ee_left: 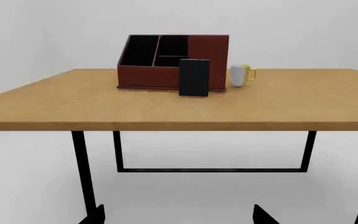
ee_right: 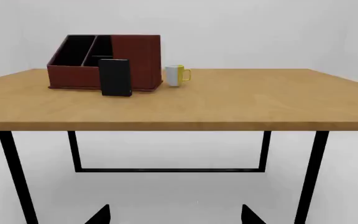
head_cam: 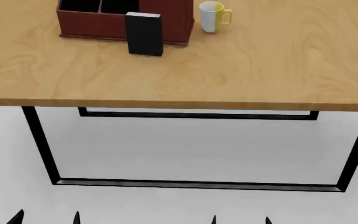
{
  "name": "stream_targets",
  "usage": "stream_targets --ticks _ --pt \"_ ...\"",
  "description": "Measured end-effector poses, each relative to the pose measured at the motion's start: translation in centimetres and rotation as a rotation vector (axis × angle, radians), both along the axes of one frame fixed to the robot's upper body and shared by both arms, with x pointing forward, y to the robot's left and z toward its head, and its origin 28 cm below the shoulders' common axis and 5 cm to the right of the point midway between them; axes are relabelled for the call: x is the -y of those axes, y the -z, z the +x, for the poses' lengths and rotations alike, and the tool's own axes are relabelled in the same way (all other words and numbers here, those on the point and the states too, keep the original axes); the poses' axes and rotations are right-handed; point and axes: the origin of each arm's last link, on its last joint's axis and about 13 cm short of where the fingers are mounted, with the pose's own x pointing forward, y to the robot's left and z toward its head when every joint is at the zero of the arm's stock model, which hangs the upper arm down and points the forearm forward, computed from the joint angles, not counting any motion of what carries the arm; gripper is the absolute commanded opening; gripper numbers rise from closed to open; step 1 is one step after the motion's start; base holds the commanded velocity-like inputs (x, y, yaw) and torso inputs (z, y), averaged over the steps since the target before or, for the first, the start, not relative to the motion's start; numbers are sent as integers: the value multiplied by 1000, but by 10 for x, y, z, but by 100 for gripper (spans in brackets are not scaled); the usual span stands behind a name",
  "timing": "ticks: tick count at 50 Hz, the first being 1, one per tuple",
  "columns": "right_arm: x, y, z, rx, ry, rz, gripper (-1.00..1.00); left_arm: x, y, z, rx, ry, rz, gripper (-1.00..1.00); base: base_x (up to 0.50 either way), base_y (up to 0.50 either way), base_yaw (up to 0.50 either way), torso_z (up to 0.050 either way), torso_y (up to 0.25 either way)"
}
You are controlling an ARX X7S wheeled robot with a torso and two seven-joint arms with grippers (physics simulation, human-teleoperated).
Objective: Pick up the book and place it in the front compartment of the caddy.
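**Book stands on the far side, both arms low and not reaching yet**

I go from left to right over the bench (head_cam: 241, 74). At the far left is the caddy (head_cam: 166, 21), a reddish-brown box with black compartments open to the top. The book (head_cam: 145, 33) stands upright just in front of the caddy's front wall, very near or touching it; I cannot tell which. Its long axis is vertical, and its broad black cover faces me. To the right of the caddy, a little apart, is a white and yellow mug (head_cam: 212, 17).

The left gripper (head_cam: 45, 218) and the right gripper (head_cam: 240, 220) show only as dark fingertips at the lower edge of the head view, below the bench and well apart from everything on it. Both pairs of tips stand apart with a clear gap, so I judge both grippers spread and holding nothing.

The book lies ahead and upward from both grippers, toward the left side. I judge the left arm to be nearer, so I would use it.

The head view cuts off the back of the caddy. The left wrist view shows its dividers and high back wall, and the book (ee_left: 194, 77) covering part of the front wall.
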Motion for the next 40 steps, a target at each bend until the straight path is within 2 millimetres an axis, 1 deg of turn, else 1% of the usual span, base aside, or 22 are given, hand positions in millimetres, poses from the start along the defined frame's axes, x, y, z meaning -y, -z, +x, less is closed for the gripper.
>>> stream_targets --ticks 1,8,12,16,24,29,33,40 --pt "1 1 3 -14 3 1 100 2 1 3 -14 -5 -13 100 0 0 0 0 0" --pt "0 -3 1 -11 5 0 100 1 -1 0 -1 -2 -4 100 0 0 0 0 0" --pt "0 -11 1 -6 9 -8 100 0 -7 -2 11 -1 1 100 0 0 0 0 0" --pt "1 -24 1 1 14 -27 100 -2 -17 -4 25 -3 7 100 0 0 0 0 0" --pt "4 -60 1 16 23 -74 100 -8 -43 -5 40 -28 25 100 0 0 0 0 0" --pt "8 -93 3 39 28 -111 100 -12 -68 -3 38 -51 36 100 0 0 0 0 0" --pt "12 -115 1 55 31 -133 100 -16 -87 -2 36 -65 48 100 0 0 0 0 0" --pt "16 -144 -2 79 36 -155 100 -21 -113 -3 36 -85 67 100 0 0 0 0 0"
